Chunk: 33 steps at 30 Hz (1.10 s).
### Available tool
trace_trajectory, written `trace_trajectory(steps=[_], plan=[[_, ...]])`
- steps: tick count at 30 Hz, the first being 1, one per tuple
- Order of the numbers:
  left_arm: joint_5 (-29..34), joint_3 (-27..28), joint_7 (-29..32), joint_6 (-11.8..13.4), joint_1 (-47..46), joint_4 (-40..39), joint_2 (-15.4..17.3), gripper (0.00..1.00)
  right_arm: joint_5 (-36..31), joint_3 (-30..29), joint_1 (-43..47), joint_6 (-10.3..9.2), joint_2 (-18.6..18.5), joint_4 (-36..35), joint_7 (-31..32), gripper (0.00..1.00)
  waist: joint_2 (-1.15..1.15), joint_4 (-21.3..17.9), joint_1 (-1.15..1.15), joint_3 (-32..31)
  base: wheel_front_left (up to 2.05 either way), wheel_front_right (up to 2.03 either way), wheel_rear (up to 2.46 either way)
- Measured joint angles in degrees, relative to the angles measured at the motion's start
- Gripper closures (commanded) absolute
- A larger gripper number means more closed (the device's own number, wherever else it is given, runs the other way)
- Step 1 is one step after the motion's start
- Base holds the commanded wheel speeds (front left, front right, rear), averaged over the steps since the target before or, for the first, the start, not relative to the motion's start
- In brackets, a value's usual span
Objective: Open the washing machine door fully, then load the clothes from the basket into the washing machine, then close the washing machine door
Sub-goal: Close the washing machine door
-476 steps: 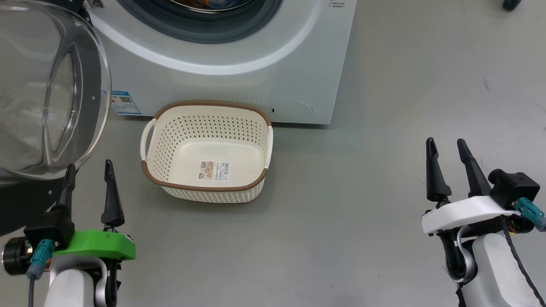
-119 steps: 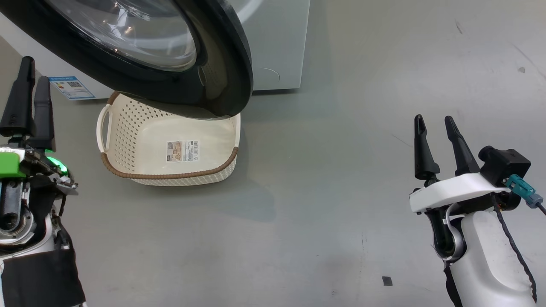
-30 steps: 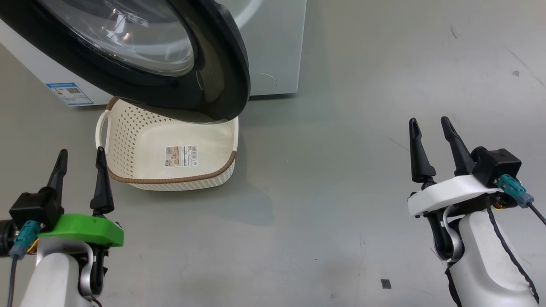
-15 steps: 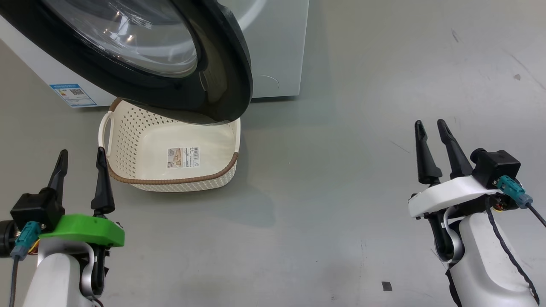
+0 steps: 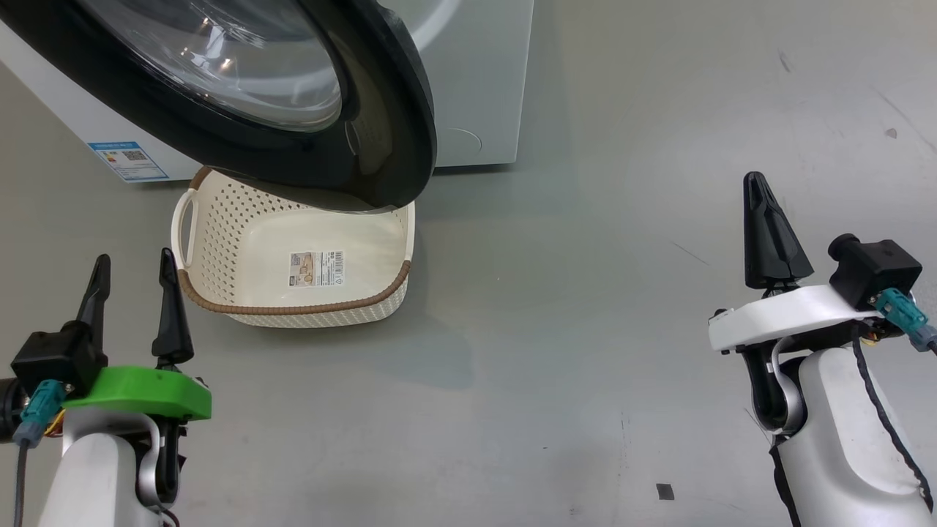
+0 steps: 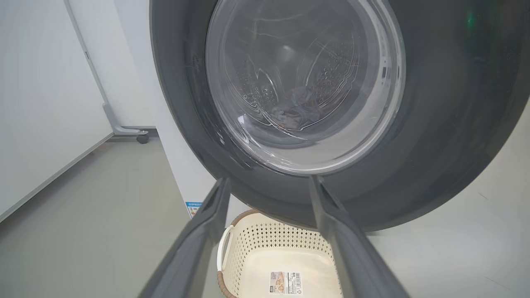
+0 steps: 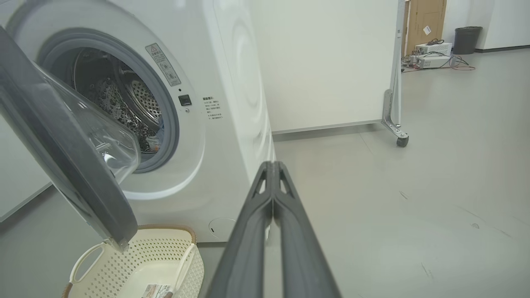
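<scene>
Both jaws clear of basket (image 5: 293, 309), door (image 5: 399, 110) ajar

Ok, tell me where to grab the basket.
Grip the white loop handle on the basket's left end, coming from the left with the open left gripper: it stands clear, while the washing machine door overhangs the far side.

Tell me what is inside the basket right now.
The basket looks empty: its bare bottom carries just a label sticker. The washing machine door hangs over its far side in the head view, so that strip is hidden.
</scene>
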Motion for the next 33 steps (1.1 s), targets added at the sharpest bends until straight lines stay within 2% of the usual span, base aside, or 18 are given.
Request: trace_trajectory(steps=[5,8,12,21,27,33], plan=[[0.3,0.1,0.0,-0.2,-0.1,-0.1,-0.4,0.0,0.2,1.4,-1.0,0.0,0.1,-3.8,0.0,1.0,0.0,0.1,0.0,0.1,0.0,0.0,0.0],[0.5,0.3,0.0,-0.5,-0.2,-0.2,-0.5,0.0,-0.5,3.7,-4.9,0.0,0.1,-9.5,0.0,1.0,0.0,0.3,0.0,0.1,0.0,0.0,0.0],[0.7,0.0,0.0,-0.6,-0.7,-0.1,-0.8,0.0,-1.1,8.4,-7.2,0.01,0.0,-13.4,0.0,1.0,0.0,0.6,0.0,0.1,0.0,0.0,0.0],[1.0,-1.1,0.0,-1.1,-0.9,0.1,-2.1,0.0,-1.3,22.7,-9.0,0.01,-2.7,-15.5,0.3,1.0,0.0,2.7,0.0,0.0,0.0,0.0,0.0],[1.0,-1.8,0.0,-1.6,-2.0,0.2,-2.5,0.0,1.0,35.3,-9.5,0.02,-5.5,-15.5,3.5,1.0,0.0,4.6,0.0,0.4,0.0,0.0,0.0],[1.0,-3.0,0.0,-1.6,-2.7,0.2,-2.9,0.0,3.8,44.7,-9.8,0.02,-8.7,-13.8,7.6,1.0,0.0,7.1,0.0,1.2,0.0,0.0,0.0]])
